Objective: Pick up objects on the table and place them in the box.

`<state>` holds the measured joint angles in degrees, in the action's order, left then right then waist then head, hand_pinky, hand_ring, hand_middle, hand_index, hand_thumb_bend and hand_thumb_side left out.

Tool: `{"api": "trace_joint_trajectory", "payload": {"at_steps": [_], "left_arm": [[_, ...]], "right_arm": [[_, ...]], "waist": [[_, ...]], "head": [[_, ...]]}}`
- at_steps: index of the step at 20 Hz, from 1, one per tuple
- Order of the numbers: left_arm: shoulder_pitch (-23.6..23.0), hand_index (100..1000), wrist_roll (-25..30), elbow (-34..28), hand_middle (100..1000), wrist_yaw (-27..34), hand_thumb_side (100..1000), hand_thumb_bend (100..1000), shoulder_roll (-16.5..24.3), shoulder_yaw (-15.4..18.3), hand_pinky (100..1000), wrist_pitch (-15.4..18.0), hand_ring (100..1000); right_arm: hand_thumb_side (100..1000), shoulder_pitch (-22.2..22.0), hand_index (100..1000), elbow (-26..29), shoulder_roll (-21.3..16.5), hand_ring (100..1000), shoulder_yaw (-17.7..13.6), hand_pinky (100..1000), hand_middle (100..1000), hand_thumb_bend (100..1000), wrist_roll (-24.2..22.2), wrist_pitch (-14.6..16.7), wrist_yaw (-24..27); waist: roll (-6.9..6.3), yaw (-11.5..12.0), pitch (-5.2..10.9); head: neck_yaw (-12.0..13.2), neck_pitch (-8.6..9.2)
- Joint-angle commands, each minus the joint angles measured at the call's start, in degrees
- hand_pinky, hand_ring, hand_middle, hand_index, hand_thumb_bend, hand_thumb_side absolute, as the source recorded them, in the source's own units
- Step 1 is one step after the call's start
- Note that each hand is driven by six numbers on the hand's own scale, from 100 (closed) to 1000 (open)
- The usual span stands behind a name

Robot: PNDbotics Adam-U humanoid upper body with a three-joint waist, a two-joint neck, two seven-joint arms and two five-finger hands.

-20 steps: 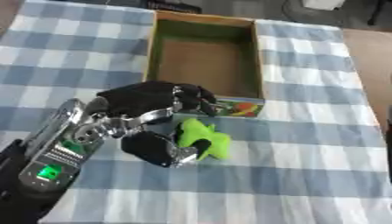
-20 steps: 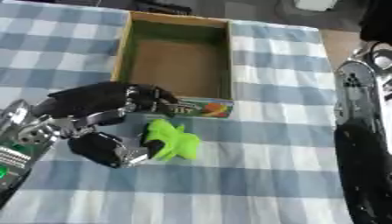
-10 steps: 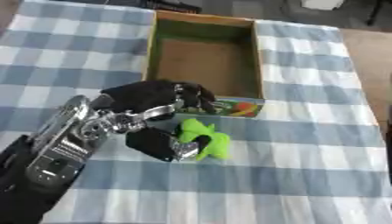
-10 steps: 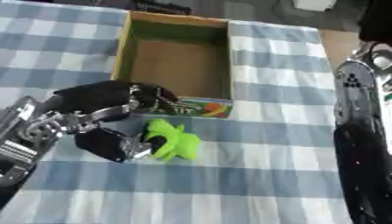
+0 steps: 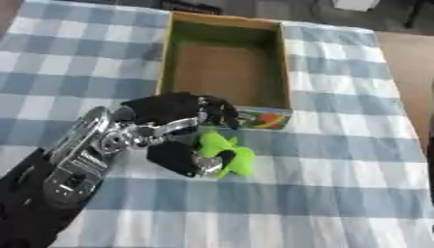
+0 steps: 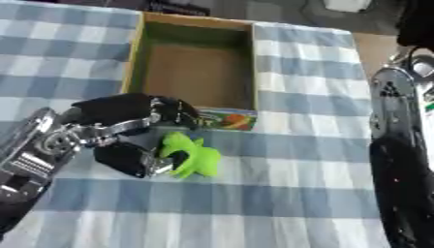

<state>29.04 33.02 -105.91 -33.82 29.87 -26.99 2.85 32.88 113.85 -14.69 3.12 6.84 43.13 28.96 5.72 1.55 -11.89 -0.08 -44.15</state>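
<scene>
Fingers of your left hand (image 5: 182,138) have curled closer round the green toy (image 5: 225,154) than half a second ago, the thumb below it and the fingers above, so the grasp looks nearly made. Toy remains on the checked table (image 5: 339,193), just at the fingertips. Beyond the hand stands the box (image 5: 224,72), empty. Your right arm (image 6: 403,160) hangs idle; you cannot tell its hand's state.

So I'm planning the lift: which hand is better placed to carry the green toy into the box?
The left hand: its fingers already curl around the green toy, just before the box.
</scene>
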Motion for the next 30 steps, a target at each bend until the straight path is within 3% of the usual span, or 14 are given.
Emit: {"api": "trace_joint_trajectory", "payload": {"at_steps": [1, 10, 15, 18, 21, 25, 30], "left_arm": [[1.2, 860, -0.2, 0.5, 862, -0.4, 830, 156, 0.0, 0.0, 726, 0.3, 759], [0.9, 864, -0.4, 2.7, 865, -1.4, 825, 165, -0.1, 0.2, 735, 0.3, 769], [0.8, 868, -0.1, 4.5, 865, -2.0, 780, 215, -0.4, 0.0, 743, 0.7, 777], [0.8, 871, 0.6, 5.1, 867, -2.3, 742, 263, -0.4, -0.2, 747, 1.0, 781], [0.7, 881, 2.0, 5.6, 875, -2.6, 633, 400, -0.3, -0.5, 756, 1.3, 786], [0.7, 891, 4.6, 5.6, 880, -2.9, 588, 495, -0.2, -0.5, 764, 1.6, 793], [0.9, 893, 7.1, 4.6, 881, -3.2, 578, 516, -0.2, -0.4, 769, 1.5, 797]], "right_arm": [[810, 1.0, 541, 0.7, -0.2, 394, 0.0, 413, 419, 100, -0.2, 0.0, 0.3], [810, 1.4, 540, 0.7, 0.0, 393, 0.0, 414, 419, 100, -0.4, 0.0, 0.5], [810, 1.6, 541, 0.7, 0.2, 393, 0.0, 414, 419, 100, -0.3, 0.0, 0.7], [810, 1.7, 541, 0.7, 0.2, 393, 0.0, 413, 419, 100, -0.3, -0.1, 0.7], [810, 1.8, 541, 0.7, 0.3, 393, 0.0, 414, 419, 100, -0.3, 0.0, 0.8], [810, 1.8, 541, 0.7, 0.3, 393, 0.0, 414, 419, 100, -0.3, 0.0, 0.8], [809, 1.7, 541, 0.7, 0.2, 393, 0.0, 414, 419, 100, -0.4, 0.0, 0.8]], "waist": [[-0.24, -0.2, 0.65], [-0.20, -0.4, 0.47], [-0.22, -0.5, 0.36], [-0.23, -0.6, 0.32], [-0.25, -0.7, 0.29], [-0.25, -0.7, 0.27], [-0.22, -0.7, 0.30]], "head": [[-0.4, 0.03], [-0.6, 0.03], [-0.6, 0.03], [-0.7, 0.03], [-0.7, 0.03], [-0.8, 0.03], [-0.8, 0.03]]}}
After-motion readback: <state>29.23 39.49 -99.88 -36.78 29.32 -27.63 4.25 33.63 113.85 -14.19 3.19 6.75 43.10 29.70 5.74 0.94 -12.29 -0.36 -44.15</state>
